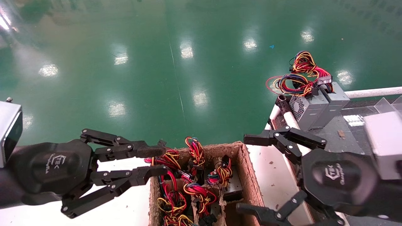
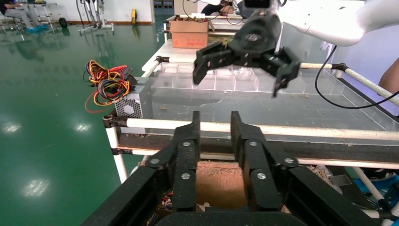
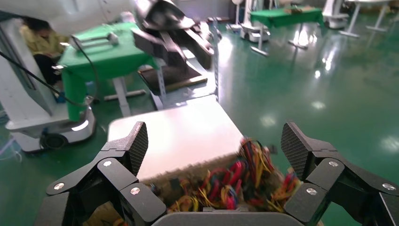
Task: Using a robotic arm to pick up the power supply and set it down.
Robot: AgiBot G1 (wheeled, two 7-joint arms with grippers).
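Head view: the power supply (image 1: 339, 97) stands on end at the far corner of the dark bench (image 1: 333, 135), touching the vented box (image 1: 306, 111), their wires hanging over the edge. The right gripper (image 1: 245, 172) is spread wide and empty at the cardboard box's right side, probably to have room around the casing. The left gripper (image 1: 162, 160), narrow and empty, hovers over the cardboard box (image 1: 216, 147).

Left wrist view: only the vented box shows clearly; the slim supply is hidden behind it.

Right wrist view: the jaws are wide over the box wires; the supply is out of frame.

Glossy green floor (image 1: 176, 62) with ceiling-light reflections, green-clothed tables (image 3: 108, 59)
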